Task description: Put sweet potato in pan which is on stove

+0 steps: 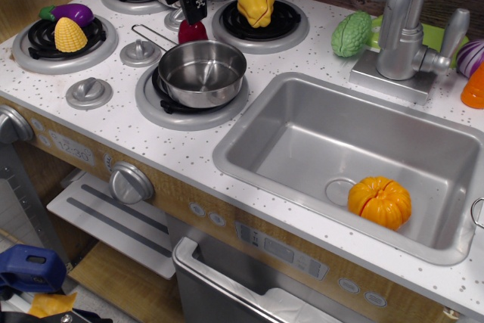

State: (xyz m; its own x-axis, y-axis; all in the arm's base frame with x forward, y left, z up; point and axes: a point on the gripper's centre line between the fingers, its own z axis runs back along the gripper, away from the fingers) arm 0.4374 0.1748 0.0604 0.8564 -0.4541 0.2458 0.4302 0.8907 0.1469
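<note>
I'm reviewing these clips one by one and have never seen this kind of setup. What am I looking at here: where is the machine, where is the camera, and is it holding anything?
There is one picture, taken from above and in front of a toy kitchen counter. The black thing at the top edge is the robot arm's gripper; most of the arm is out of frame. It reaches down onto a small dark red sweet potato, which sits on the stove just behind the shiny pan. Whether the fingers are closed on it cannot be told from here. The pan is empty and rests on the front right burner. Other toys: corn and an eggplant on the left burner, a yellow pepper on the back burner, and an orange pumpkin in the sink.
</note>
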